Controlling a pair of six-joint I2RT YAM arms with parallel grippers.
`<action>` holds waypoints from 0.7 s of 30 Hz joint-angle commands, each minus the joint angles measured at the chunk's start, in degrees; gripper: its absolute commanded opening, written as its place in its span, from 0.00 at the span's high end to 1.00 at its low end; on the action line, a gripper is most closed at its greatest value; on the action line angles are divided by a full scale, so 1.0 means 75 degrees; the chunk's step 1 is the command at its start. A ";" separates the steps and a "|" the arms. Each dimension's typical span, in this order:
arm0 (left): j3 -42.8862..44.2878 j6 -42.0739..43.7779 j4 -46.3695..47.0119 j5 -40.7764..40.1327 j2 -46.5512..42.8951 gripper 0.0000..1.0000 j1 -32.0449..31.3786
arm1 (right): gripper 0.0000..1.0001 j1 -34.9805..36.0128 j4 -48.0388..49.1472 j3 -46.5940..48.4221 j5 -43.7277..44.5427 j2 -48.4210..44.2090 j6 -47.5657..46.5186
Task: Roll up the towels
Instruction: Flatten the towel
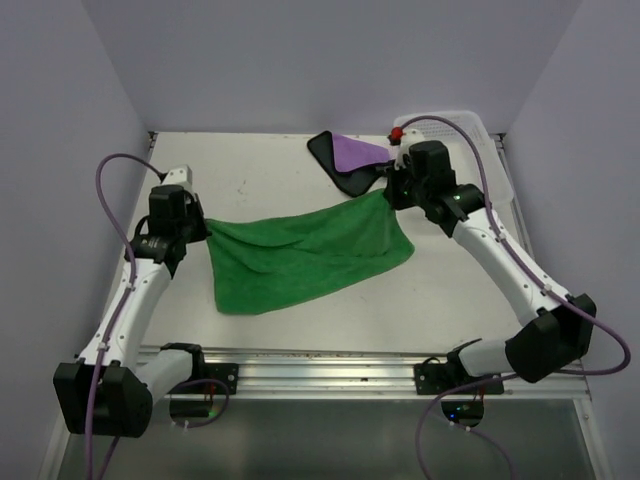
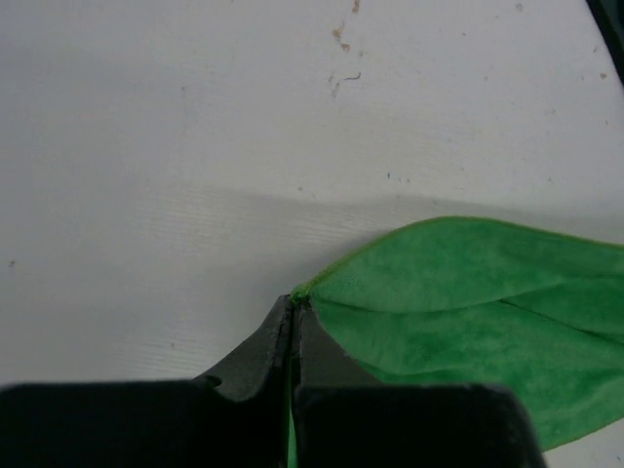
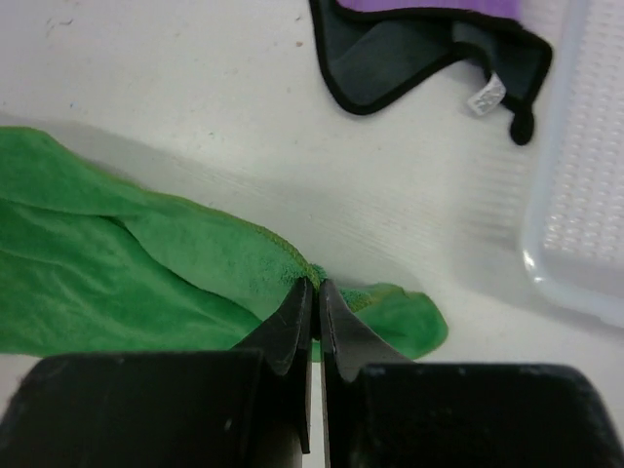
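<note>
Both arms are on the bright green, soft cloth towel (image 1: 305, 255), which hangs spread and wrinkled over the middle of the white table (image 1: 260, 170), between the two arms. The left gripper (image 2: 294, 310) has its jaws pressed tight on the green towel's far left corner, and a sliver of green shows between the fingers in the left wrist view. On the other side, the right gripper (image 3: 314, 291) is pinched down to a hairline gap on the far right corner, with a small lobe of fabric bulging out just beside the tips. So the green towel is held at two corners, its far edge strung between them.

It looks like light, limp stuff. It folds and puckers and will not hold a shape by itself, though the plush pile should give the pads decent friction. Corners and hems look like the places to take it. It needs a thin pinch at the edge with both ends moved together, or the roll will likely skew or sag in the middle.

The second one, the purple towel with black backing and edging (image 3: 390, 58), lies crumpled at the far side of the table, just beside the white plastic lattice basket (image 3: 585, 195), with neither gripper on it.
</note>
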 commanded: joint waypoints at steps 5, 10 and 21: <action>0.0894 0.0002 -0.0397 -0.1691 -0.0439 1.00 0.0029 | 1.00 -0.0399 -0.1565 0.0467 0.1275 -0.1004 0.0331; 0.1036 0.0071 -0.0211 -0.1448 -0.0895 1.00 0.0029 | 1.00 -0.0399 -0.1787 0.0292 0.1287 -0.1754 0.0402; 0.0790 0.0084 -0.0678 -0.1330 -0.2453 1.00 0.0029 | 1.00 -0.0399 -0.2631 0.0280 0.0937 -0.3102 0.0636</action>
